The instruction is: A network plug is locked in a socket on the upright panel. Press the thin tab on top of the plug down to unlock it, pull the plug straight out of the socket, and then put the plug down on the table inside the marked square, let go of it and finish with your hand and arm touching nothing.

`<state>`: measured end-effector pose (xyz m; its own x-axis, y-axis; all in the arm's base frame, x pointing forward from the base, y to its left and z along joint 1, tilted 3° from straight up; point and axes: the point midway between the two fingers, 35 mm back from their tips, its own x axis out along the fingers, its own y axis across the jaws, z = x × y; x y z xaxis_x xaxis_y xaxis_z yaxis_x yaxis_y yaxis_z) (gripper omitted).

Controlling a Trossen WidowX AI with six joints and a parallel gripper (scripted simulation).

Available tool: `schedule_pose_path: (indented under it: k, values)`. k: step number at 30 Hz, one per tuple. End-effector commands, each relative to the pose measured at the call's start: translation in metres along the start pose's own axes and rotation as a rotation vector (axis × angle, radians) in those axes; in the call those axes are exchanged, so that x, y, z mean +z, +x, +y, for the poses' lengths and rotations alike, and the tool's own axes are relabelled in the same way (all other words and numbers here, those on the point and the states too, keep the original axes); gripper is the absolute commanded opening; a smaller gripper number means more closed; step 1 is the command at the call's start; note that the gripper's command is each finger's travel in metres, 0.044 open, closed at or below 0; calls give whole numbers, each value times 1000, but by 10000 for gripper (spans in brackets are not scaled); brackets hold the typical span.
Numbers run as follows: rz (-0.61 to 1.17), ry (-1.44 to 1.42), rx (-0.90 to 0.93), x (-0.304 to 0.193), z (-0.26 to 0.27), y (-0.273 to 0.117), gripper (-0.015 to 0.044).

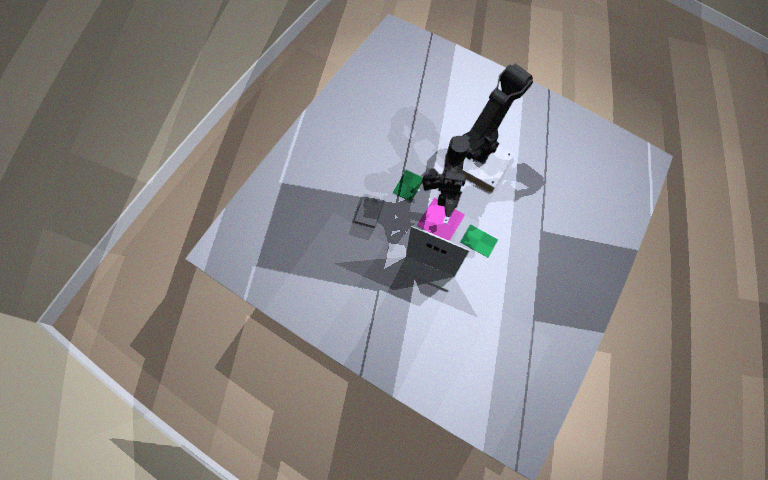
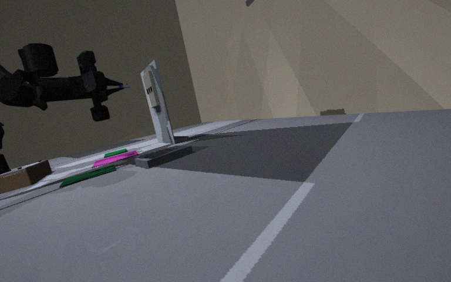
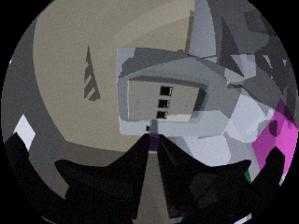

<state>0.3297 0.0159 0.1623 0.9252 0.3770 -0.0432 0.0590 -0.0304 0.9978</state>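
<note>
Matte grey surface point(image 2: 199, 212) fills the near ground of the exterior view, crossed by a pale painted stripe point(image 2: 266, 232) and broad angular shadows. Farther back lie thin flat patches: a green one point(image 2: 88, 176), then a magenta square point(image 2: 114, 158), then a second green one point(image 2: 115, 153), with a low dark grey slab point(image 2: 164, 155) beside them. A brown box-like block point(image 2: 23, 174) sits at the left edge.

Above the magenta square hangs the tool point(image 2: 123, 86), black and tapering to a sharp point, stretched out level from the blocky dark arm point(image 2: 49, 88). Its tips are pinched on a small purple plug point(image 2: 121, 86), seen in the wrist view as a short violet sliver point(image 3: 153, 142) between the two dark fingers. The plug is in the air, apart from the panel and off the surface.

Beyond it stands the upright panel point(image 2: 159, 109), a thin pale grey plate leaning slightly, bearing a beige rectangular faceplate point(image 3: 164, 101) with three small dark square sockets point(image 3: 163, 103) in a row.
</note>
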Motion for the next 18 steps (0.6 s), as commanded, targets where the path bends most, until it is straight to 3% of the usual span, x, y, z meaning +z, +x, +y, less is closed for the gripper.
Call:
schedule_pose_path:
  k: [1, 18]
  values:
    - [4, -13, 18, -2, 12, -2, 0]
    - [5, -15, 20, -10, 34, -13, 0]
